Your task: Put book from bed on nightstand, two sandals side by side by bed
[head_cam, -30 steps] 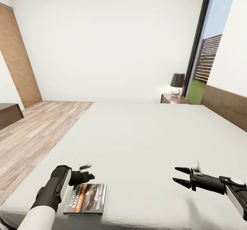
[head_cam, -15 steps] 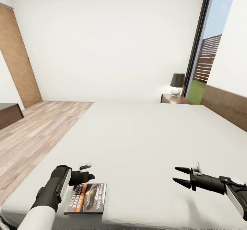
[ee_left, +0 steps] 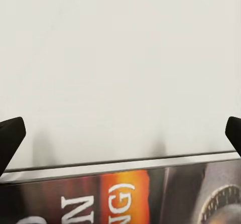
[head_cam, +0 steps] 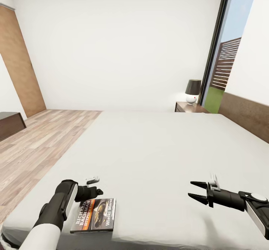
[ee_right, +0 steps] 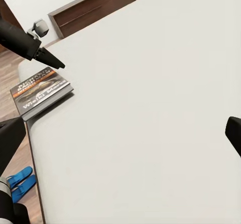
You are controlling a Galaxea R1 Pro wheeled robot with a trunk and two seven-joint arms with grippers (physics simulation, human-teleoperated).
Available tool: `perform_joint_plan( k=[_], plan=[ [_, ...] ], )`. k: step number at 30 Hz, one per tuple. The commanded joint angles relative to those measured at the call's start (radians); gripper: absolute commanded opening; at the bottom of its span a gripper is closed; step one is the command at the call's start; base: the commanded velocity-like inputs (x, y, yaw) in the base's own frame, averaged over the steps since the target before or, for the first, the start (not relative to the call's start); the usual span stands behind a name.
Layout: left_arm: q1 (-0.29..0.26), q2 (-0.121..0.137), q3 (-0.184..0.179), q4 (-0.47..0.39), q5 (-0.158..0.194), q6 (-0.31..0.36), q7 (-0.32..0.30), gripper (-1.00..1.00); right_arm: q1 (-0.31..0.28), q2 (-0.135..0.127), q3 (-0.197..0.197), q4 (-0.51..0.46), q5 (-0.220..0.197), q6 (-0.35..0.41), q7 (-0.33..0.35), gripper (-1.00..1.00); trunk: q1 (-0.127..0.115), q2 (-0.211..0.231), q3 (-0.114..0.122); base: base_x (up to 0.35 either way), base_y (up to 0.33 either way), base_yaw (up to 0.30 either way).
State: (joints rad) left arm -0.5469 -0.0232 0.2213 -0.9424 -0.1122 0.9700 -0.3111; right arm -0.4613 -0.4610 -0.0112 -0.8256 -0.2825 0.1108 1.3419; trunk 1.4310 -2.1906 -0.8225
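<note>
The book (head_cam: 93, 220), dark with an orange picture and white lettering, lies flat near the front left corner of the bed (head_cam: 157, 149). My left gripper (head_cam: 98, 191) hovers open just beyond the book's far edge; in the left wrist view the book (ee_left: 125, 199) sits below the spread fingertips (ee_left: 11, 133). My right gripper (head_cam: 190, 189) hangs open over bare mattress at the front right. The right wrist view catches the book (ee_right: 42, 91), the left gripper's finger (ee_right: 50, 58) and the blue sandals (ee_right: 20, 181) on the floor beside the bed. A nightstand (head_cam: 190, 108) stands at the far right corner.
A dark-shaded lamp (head_cam: 193, 91) sits on the nightstand. The wooden headboard (head_cam: 246, 115) runs along the right. A tall window (head_cam: 224, 56) is behind it. Wood-plank floor (head_cam: 41, 138), a brown door (head_cam: 18, 67) and a dark TV bench (head_cam: 9, 125) lie to the left.
The book and the bed's near edge sit practically where they were in the head view. Both arms hold the same pose, grippers still open.
</note>
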Motion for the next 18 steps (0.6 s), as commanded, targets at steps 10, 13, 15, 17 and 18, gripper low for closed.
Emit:
perform_joint_plan(
  k=[10,13,15,17,18],
  plan=[
    [-0.001,-0.001,0.004,-0.001,-0.011,0.003,-0.010,1.00,0.000,0.000,-0.005,0.001,-0.005,0.010,0.000,1.00,0.000,0.000,-0.001,0.000,0.000,0.000],
    [-0.001,-0.001,0.004,-0.001,-0.011,0.004,-0.010,1.00,0.000,0.000,-0.005,0.002,-0.005,0.010,0.000,1.00,0.000,0.000,-0.001,0.000,0.000,0.000],
    [-0.001,-0.001,0.004,-0.001,-0.011,0.004,-0.010,1.00,0.000,0.001,-0.006,0.002,-0.004,0.010,0.000,1.00,0.000,0.000,-0.001,0.000,0.000,0.000],
    [-0.001,-0.001,0.004,-0.001,-0.011,0.004,-0.010,1.00,0.000,0.000,-0.006,0.002,-0.004,0.010,-0.001,1.00,0.000,0.000,-0.001,-0.017,0.000,0.000],
    [-0.001,-0.001,0.004,-0.001,-0.011,0.004,-0.010,1.00,0.000,0.000,-0.006,0.001,-0.004,0.010,-0.001,1.00,0.000,0.000,-0.001,-0.110,0.000,0.000]
  ],
)
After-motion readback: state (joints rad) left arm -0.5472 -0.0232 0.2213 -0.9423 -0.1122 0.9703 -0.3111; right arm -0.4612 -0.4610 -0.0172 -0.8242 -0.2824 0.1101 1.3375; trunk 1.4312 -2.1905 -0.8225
